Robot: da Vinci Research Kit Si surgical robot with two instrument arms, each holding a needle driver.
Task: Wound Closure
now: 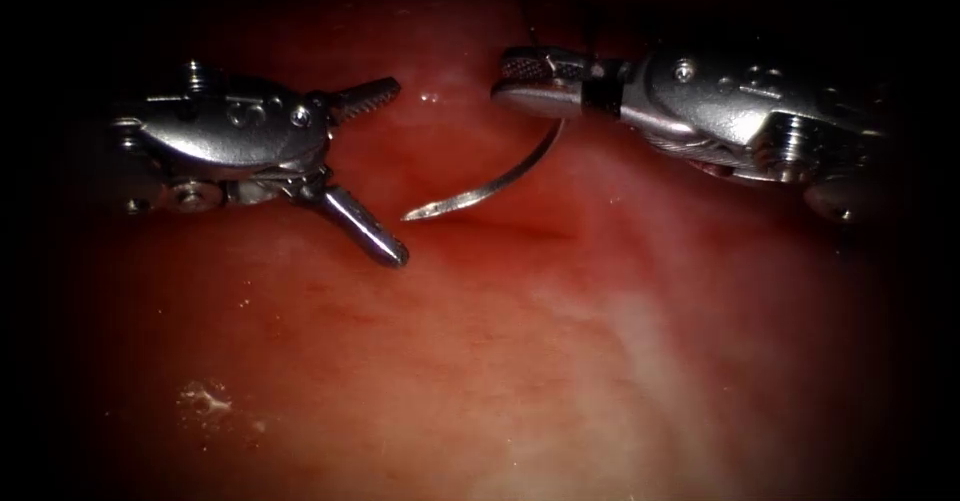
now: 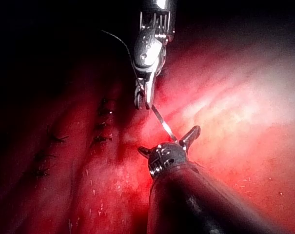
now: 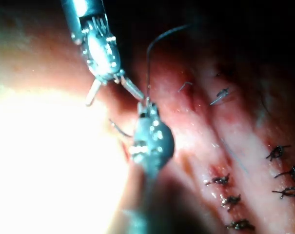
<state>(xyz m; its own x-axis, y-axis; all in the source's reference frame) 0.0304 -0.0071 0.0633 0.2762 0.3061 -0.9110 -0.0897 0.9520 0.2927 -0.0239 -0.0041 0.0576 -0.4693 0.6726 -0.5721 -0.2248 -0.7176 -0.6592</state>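
Right tool (image 1: 525,81) grips the needle (image 1: 490,183) near its tail, tip free above tissue (image 1: 560,361); left tool (image 1: 385,171) gapes wide, empty, beside the tip.

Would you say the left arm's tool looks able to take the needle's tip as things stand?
Probably yes. The left tool has its jaws open toward the needle, whose free tip lies just beyond them above the tissue. The right tool holds its other end; nothing lies between.
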